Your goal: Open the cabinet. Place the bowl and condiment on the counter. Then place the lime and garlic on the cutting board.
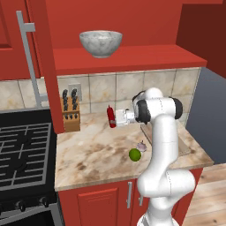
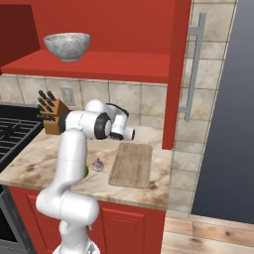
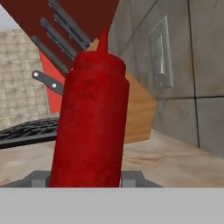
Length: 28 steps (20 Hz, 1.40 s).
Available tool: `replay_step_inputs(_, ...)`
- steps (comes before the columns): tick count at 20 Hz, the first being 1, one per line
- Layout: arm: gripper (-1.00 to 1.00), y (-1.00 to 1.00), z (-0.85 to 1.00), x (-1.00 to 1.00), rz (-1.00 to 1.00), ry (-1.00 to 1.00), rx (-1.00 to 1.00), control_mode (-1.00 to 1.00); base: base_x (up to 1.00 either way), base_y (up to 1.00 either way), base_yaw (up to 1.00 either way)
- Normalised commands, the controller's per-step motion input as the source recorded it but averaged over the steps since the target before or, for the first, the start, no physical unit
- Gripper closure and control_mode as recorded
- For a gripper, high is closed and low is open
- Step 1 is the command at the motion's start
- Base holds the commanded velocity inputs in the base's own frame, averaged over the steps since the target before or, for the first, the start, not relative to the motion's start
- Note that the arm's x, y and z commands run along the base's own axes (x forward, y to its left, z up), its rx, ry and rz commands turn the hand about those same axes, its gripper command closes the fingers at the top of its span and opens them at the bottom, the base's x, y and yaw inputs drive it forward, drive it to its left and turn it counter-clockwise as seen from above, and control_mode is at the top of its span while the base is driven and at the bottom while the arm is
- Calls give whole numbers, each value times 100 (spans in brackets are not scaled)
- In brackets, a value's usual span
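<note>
A: Kitchen corner, tiled wall behind, beige marbled tabletop (image 1: pixel 95 152) under the red wall cabinet (image 1: pixel 132 26), doors stood open. Bowl (image 1: pixel 101 43) sat up on the cabinet shelf, not yet brought down.

B: And the gripper (image 1: pixel 116 117)?

A: Closed on the red condiment bottle (image 1: pixel 111 116), upright, low over the back of the tabletop, close to the wall. Whether the base touched the stone I couldn't tell. Hand view showed the bottle (image 3: pixel 92 127) between the fingertips, nozzle up.

B: Risks?

A: My read: letting go before the base sat flat would tip it; it is slim and tall. A sideways nudge on withdrawal could do the same.

B: What stood nearby?

A: Knife block (image 1: pixel 70 115) just beside it, toward the stove (image 1: pixel 22 150), plus the open door with its long handle (image 1: pixel 30 62). Those crowded that side. Lime (image 1: pixel 134 154) and garlic (image 1: pixel 141 146) lay together near the front edge, next to the arm. Cutting board (image 2: pixel 131 164) lay bare further along, well apart from the bottle.
</note>
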Motion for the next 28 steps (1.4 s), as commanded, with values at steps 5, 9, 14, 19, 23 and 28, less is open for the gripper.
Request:
replay_step_inputs(5,100,-10,-34,0,11,-4,0,-100,0,0,0)
replay_step_inputs(9,-100,-30,-20,-1,11,-7,0,-100,0,0,0)
replay_step_inputs(14,-100,-53,-6,0,11,-6,3,-100,0,0,0)
replay_step_inputs(19,-100,-32,0,0,8,-5,1,-100,0,0,0)
replay_step_inputs(23,-100,-14,10,0,3,-6,0,-100,0,0,0)
replay_step_inputs(28,-100,-1,51,-13,0,-3,0,-100,0,0,0)
